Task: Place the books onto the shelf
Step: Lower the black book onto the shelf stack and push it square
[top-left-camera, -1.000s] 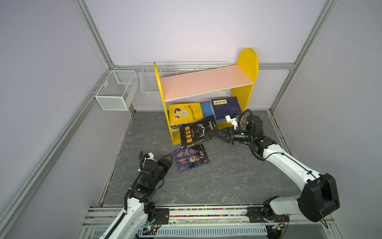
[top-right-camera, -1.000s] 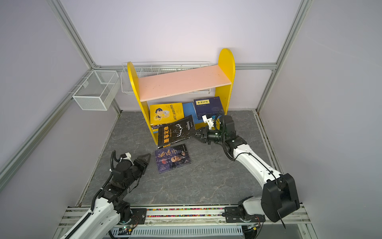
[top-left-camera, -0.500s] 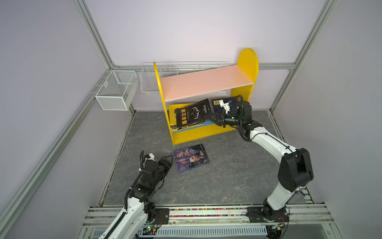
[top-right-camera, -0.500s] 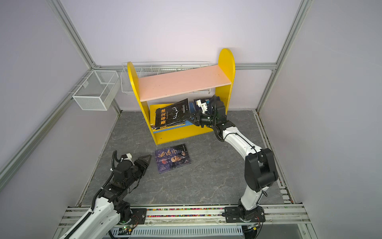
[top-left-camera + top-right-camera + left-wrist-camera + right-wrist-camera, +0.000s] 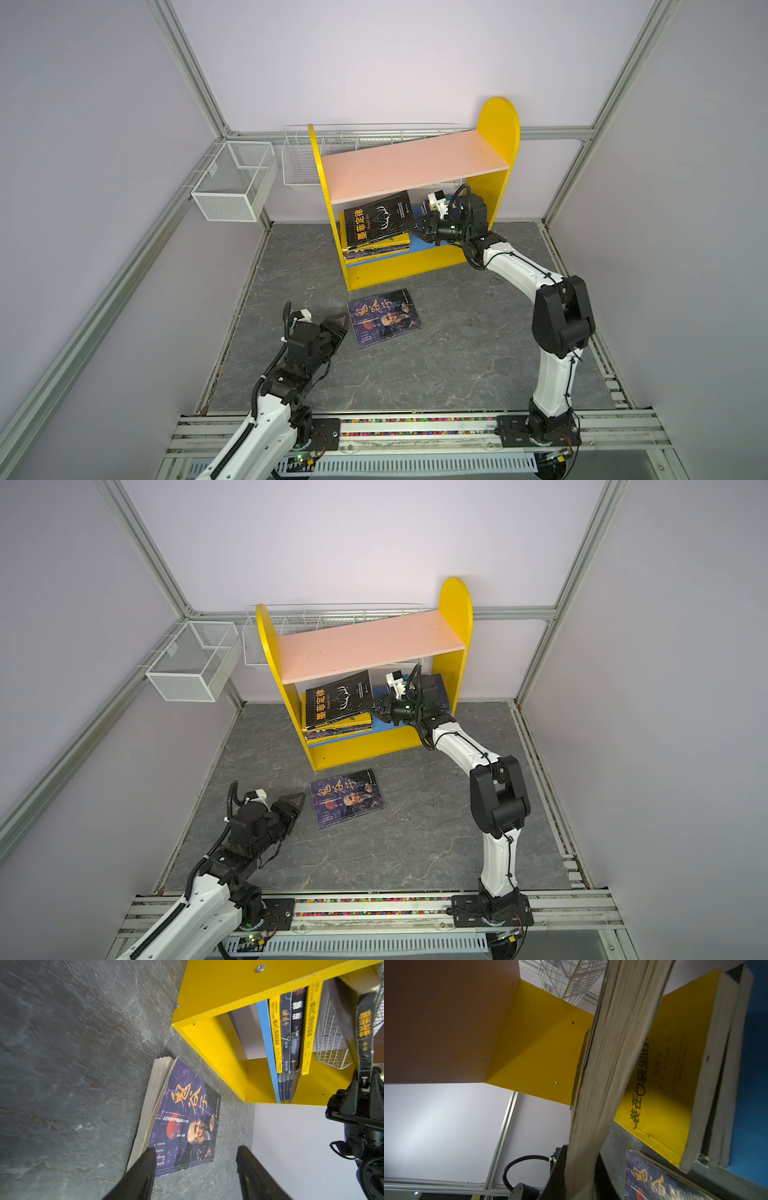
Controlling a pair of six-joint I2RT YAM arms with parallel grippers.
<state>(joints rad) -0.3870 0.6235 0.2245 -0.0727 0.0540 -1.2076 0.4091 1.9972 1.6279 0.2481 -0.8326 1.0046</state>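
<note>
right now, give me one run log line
right gripper: shut on black book, tilted over stack in shelf | left gripper: open, near purple book on floor

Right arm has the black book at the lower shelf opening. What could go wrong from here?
1. The right end effector pinches the black paperback with yellow characters by one edge only; tilted, it could sag or slip.
2. Its raised corner appears close under the pink upper board and might snag.
3. Released at this tilt, it might slide off the stack of flat-lying paperbacks.
</note>
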